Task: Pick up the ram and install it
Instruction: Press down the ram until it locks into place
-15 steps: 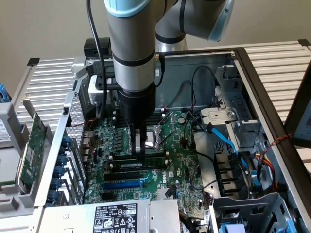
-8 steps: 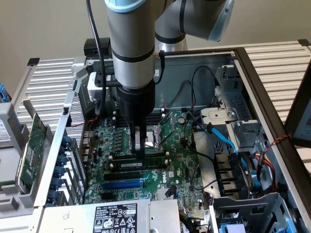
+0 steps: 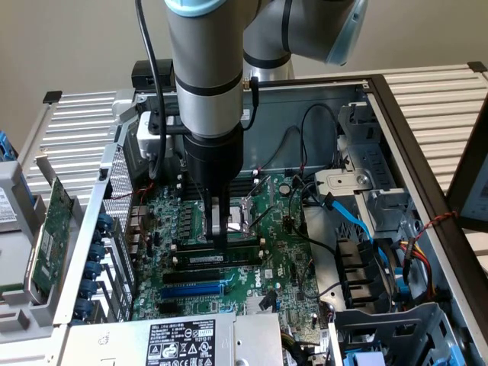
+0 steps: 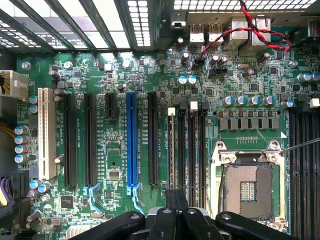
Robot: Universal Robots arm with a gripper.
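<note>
You are looking into an open computer case (image 3: 396,114) lying on its side, with the green motherboard (image 3: 282,267) as its floor. The robot arm (image 3: 204,76) reaches straight down into the middle of it. Beside the bare processor socket (image 4: 248,187) runs the bank of black memory slots (image 4: 192,150).

Your gripper (image 3: 219,238) is closed, its fingers brought narrow together, with the tips down at the slot bank. The ram (image 3: 221,258) lies directly under those tips, standing on edge in one of the slots, so it is already at the motherboard and not loose anywhere else. Its long axis runs across the exterior view from left to right, along the slot, and the gripper meets it near the middle of that length. Whether the end clips have latched, you cannot tell.
</note>
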